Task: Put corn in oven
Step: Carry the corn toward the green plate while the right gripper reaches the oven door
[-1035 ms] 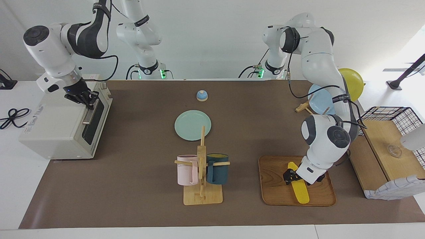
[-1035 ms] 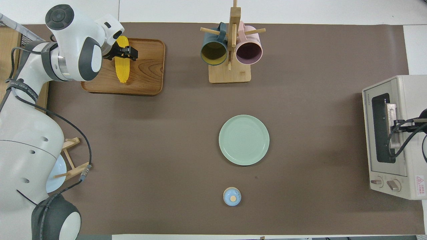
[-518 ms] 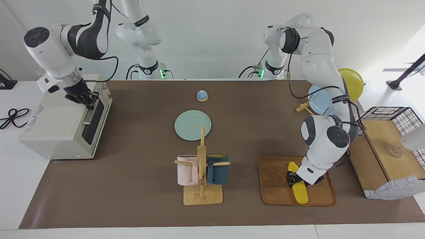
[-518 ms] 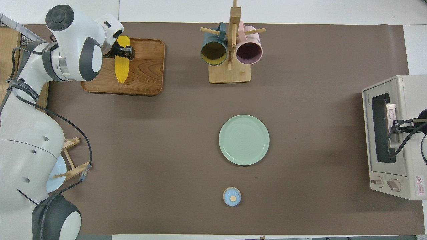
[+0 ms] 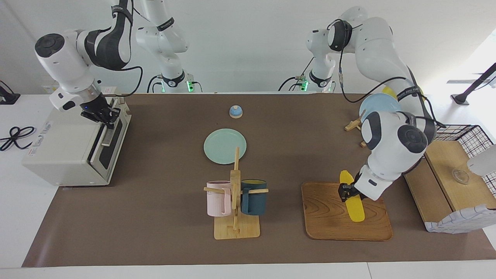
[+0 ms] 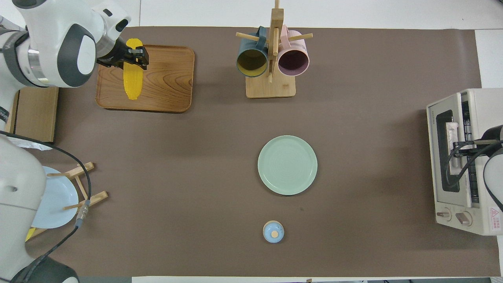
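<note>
Since earlier, left gripper (image 5: 347,192) lifted corn (image 5: 352,200) off tray (image 5: 329,217), pinching it; right gripper (image 5: 105,117), pressed shut on handle, pulled oven (image 5: 66,149) door ajar.

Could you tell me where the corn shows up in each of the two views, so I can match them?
Facing view: the corn sits low toward the picture's right, shut in the left gripper, over the wooden tray.
Overhead view: the corn is at the upper left, over the same tray.
Shared landmark: the mug rack, beside the tray in both views.
</note>
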Motion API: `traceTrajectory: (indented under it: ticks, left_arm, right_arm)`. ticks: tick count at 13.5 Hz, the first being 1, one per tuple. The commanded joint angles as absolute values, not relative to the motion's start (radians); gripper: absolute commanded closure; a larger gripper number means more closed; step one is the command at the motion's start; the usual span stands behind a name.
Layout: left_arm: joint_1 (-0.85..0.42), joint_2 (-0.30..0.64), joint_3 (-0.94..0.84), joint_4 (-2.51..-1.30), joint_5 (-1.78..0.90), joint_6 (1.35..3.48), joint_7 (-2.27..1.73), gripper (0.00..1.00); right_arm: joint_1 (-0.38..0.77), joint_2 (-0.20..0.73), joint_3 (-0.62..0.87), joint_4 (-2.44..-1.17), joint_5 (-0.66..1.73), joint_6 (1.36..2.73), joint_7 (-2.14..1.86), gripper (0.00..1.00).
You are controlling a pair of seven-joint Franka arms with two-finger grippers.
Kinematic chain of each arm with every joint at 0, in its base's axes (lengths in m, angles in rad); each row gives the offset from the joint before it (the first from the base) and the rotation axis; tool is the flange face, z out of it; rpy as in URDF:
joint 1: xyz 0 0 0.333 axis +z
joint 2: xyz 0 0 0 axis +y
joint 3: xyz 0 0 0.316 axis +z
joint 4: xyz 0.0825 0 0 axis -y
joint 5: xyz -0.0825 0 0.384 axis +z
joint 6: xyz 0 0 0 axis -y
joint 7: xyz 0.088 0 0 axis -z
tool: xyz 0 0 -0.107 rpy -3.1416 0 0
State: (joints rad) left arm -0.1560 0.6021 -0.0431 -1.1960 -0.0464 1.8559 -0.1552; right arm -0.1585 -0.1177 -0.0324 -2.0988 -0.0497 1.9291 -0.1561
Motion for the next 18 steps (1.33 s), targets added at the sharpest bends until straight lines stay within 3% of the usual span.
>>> traceTrajectory:
  ticks: [1,4,8,11,18]
  left_arm:
    - [-0.196,0.331,-0.038,-1.483,-0.098,1.836,-0.218,1.0]
    - [-0.296,0.166,-0.037,-1.661,-0.138,1.825,-0.322,1.0]
    - [-0.458,0.109,-0.037,-1.755,-0.205,1.87,-0.497,1.0]
    - [-0.595,0.055,-0.037,-1.915,-0.212,2.093,-0.627,1.0]
    - [-0.781,0.192,-0.037,-1.968,-0.213,2.428,-0.73,1.0]
  right_arm:
    - [-0.128,-0.052,-0.031,-2.131,-0.038,2.017,-0.115,1.0]
    - [-0.081,-0.015,-0.031,-2.132,-0.038,2.054,-0.078,1.0]
    - [-0.052,0.044,-0.029,-2.134,-0.038,2.106,-0.049,1.0]
    - [-0.041,0.041,-0.025,-2.199,-0.037,2.207,-0.029,1.0]
    - [0.002,0.041,-0.025,-2.263,-0.034,2.281,0.017,1.0]
